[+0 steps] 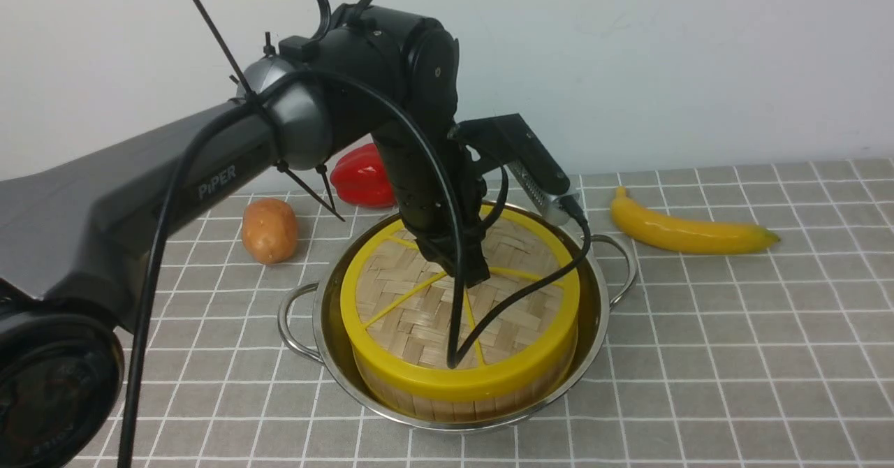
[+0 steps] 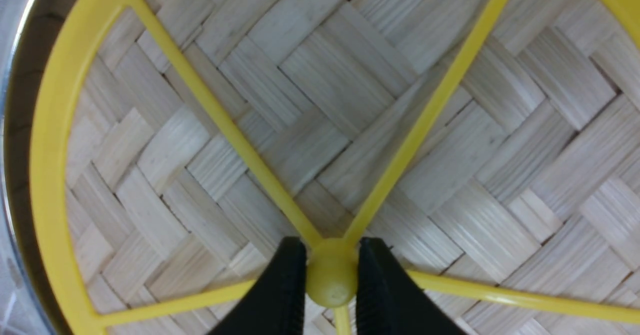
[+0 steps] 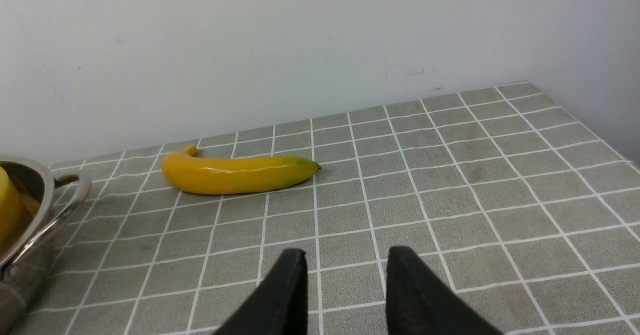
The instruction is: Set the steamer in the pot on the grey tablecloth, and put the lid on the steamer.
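- The left gripper (image 2: 332, 280) points down over the pot (image 1: 590, 314), its jaws clamped on the central knob (image 2: 332, 282) of the lid (image 1: 419, 314).
- The lid lies flat on the steamer (image 1: 475, 401), directly under the jaws; yellow spokes (image 2: 220, 120) run outward from between them.
- The steamer sits inside the pot, which stands on the grey tablecloth (image 1: 733, 349) covering the desk.
- The right gripper (image 3: 342, 295) hangs above bare cloth, its jaws apart with nothing between them.
- A banana (image 3: 237, 173) lies ahead of the right jaws; the pot's loop handle (image 3: 75, 187) is off to one side.
- Beyond the left jaws, a potato (image 1: 269, 230) and a red pepper (image 1: 362, 177) rest on the cloth.
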### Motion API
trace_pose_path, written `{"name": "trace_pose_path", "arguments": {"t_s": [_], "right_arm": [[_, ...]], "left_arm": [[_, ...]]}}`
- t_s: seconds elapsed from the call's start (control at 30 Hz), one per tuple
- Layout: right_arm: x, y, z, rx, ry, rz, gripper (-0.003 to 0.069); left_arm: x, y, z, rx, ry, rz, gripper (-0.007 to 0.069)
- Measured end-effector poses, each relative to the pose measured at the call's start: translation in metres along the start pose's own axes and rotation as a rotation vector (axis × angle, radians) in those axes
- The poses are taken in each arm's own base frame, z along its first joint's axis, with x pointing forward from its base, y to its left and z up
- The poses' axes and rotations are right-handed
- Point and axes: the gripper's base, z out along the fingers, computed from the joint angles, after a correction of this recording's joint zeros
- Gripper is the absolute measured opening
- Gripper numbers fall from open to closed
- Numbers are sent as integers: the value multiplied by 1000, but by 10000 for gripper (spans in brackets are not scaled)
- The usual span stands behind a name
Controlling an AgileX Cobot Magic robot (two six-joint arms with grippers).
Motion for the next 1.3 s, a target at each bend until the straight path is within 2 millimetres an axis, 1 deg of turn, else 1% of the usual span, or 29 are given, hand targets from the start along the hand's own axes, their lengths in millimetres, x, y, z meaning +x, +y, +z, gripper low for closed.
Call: {"name": "trace_pose_path", "arguments": {"t_s": [0.07,0.13,0.17,0.2,0.23,0.27,0.3,0.33,0.37,0.43,0.47,0.5,0.57,0.63,0.77,0.83,0.87,0.93,1.03,1.07,1.1,1.13,1.2,1.23,1.27,1.3], "right_arm": [[0,0,0,0,0,0,243],[0,0,0,0,0,0,243],[0,0,0,0,0,0,243],[0,0,0,0,0,0,243],[0,0,0,0,0,0,243],[0,0,0,0,0,0,243],[0,0,0,0,0,0,243],[0,0,0,0,0,0,243],[0,0,0,0,0,0,243],[0,0,0,0,0,0,243],[0,0,0,0,0,0,243],[0,0,0,0,0,0,243],[0,0,0,0,0,0,243],[0,0,0,0,0,0,243],[0,0,0,0,0,0,243],[0,0,0,0,0,0,243],[0,0,0,0,0,0,243],[0,0,0,0,0,0,243],[0,0,0,0,0,0,243],[0,0,0,0,0,0,243],[0,0,0,0,0,0,243],[0,0,0,0,0,0,243],[0,0,0,0,0,0,243],[0,0,0,0,0,0,243],[0,0,0,0,0,0,243],[0,0,0,0,0,0,243]], "left_arm": [[0,0,0,1,1,0,136],[1,-1,0,11,15,0,210],[2,-1,-1,6,19,2,227],[3,0,-4,-3,19,5,314],[3,0,-4,-4,19,6,325],[3,0,-11,-21,13,7,398],[4,1,-18,-36,4,4,451],[3,2,-22,-46,-5,0,481],[2,4,-37,-82,-30,-12,547],[2,6,-59,-131,-69,-32,627],[2,6,-61,-135,-74,-38,627],[1,7,-79,-166,-120,-65,664],[0,8,-94,-193,-163,-90,683],[-2,10,-103,-216,-206,-105,685],[-5,13,-107,-251,-242,-99,666],[-6,15,-108,-278,-249,-80,630],[-6,15,-108,-282,-252,-76,626],[-8,18,-110,-316,-272,-64,576],[-4,17,-121,-361,-304,-53,493],[-4,17,-121,-361,-304,-53,493],[7,10,-136,-376,-328,-61,448],[9,9,-138,-378,-331,-63,443],[27,-1,-159,-399,-375,-92,403],[55,-14,-186,-437,-464,-153,358],[72,-19,-199,-457,-511,-192,338],[97,-31,-216,-486,-589,-246,309]]}}
